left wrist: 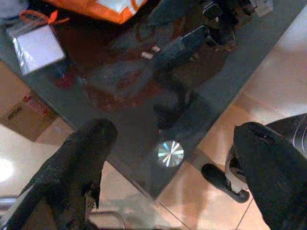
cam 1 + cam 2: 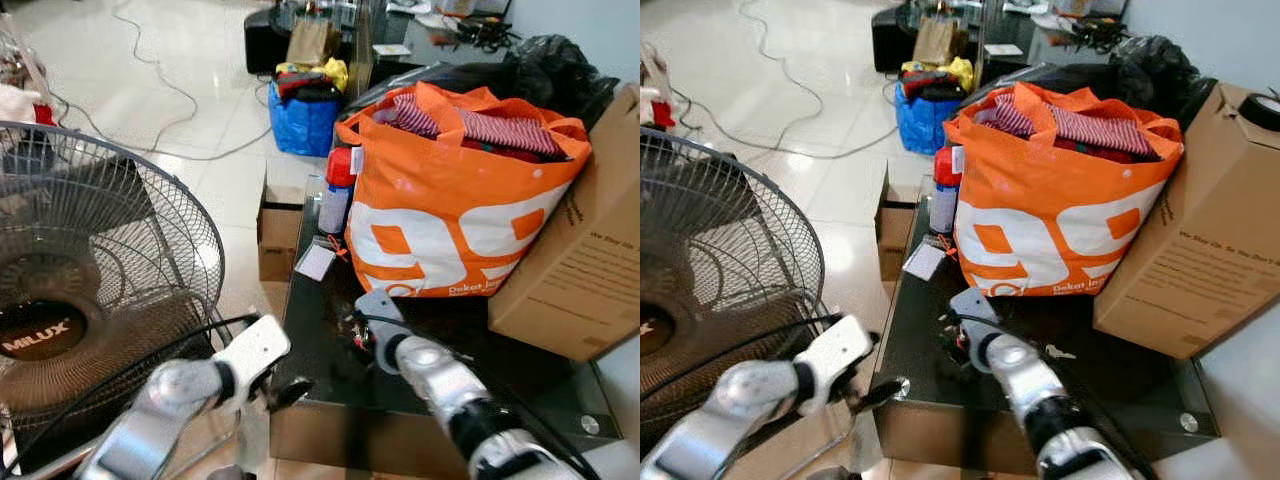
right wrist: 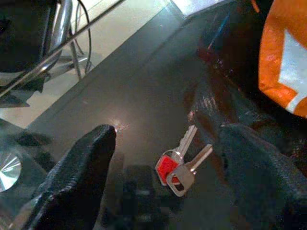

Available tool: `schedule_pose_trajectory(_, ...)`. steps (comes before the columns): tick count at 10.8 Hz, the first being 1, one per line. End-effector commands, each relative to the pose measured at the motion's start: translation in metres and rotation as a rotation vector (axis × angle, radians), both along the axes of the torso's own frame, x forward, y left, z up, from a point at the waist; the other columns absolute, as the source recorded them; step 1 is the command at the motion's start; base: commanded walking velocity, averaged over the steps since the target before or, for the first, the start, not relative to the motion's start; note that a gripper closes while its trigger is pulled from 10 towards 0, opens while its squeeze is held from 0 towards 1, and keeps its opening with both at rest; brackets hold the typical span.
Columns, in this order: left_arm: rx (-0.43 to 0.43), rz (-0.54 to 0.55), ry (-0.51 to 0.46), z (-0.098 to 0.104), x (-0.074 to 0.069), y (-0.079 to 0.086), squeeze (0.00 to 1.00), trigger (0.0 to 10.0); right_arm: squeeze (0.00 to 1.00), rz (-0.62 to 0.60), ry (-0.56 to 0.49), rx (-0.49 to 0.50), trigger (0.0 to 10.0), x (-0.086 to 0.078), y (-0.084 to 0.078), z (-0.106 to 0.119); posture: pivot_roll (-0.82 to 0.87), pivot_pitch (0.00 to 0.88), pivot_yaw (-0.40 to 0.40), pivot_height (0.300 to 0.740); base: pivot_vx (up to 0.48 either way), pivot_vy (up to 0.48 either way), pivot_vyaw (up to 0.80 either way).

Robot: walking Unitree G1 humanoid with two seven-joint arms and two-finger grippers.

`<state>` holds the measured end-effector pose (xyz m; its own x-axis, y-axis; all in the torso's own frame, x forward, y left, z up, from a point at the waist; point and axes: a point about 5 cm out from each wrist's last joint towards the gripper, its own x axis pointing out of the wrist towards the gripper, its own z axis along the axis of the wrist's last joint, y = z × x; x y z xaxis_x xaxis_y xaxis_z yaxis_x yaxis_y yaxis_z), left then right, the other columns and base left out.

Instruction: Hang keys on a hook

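Two silver keys [image 3: 180, 165], one with a red head, lie flat on the dark glass table [image 3: 144, 86]. My right gripper [image 3: 168, 133] hovers open just above them, one black finger on each side and neither touching. From the head view, that gripper [image 2: 357, 330] is low over the table's front left part, in front of the orange bag. My left gripper [image 1: 175, 134] is open and holds nothing. It hangs over the table's near left corner [image 2: 285, 392], where a silver disc fitting [image 1: 170, 153] sits in the glass.
A full orange shopping bag [image 2: 450, 210] and a tall cardboard box [image 2: 590, 250] fill the back and right of the table. A spray can [image 2: 335, 195] and a white tag [image 2: 315, 262] lie at its left. A standing fan [image 2: 80, 290] is close on my left.
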<state>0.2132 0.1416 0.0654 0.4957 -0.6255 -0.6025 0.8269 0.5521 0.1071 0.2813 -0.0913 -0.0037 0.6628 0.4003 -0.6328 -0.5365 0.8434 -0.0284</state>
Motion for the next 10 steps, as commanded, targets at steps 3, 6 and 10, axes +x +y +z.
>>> schedule_pose_trajectory(3,0.004,0.010,-0.017,0.018,-0.009,0.009,0.00,10.0,0.00,-0.082,-0.032,0.018,10.0,0.008,0.005,0.002,-0.02,0.108,-0.101,0.740,0.000,0.000,0.00)
schedule_pose_trajectory(6,0.026,0.030,-0.004,0.027,-0.022,0.019,0.00,10.0,0.00,-0.091,-0.046,0.014,8.8,0.009,0.010,0.000,0.00,0.137,-0.093,0.740,0.000,0.000,0.00)
schedule_pose_trajectory(10,0.026,0.021,0.024,0.026,-0.029,0.015,0.00,10.0,0.00,-0.121,-0.021,-0.053,0.8,0.006,-0.010,-0.008,-0.01,0.141,-0.089,0.740,0.000,0.000,0.00)
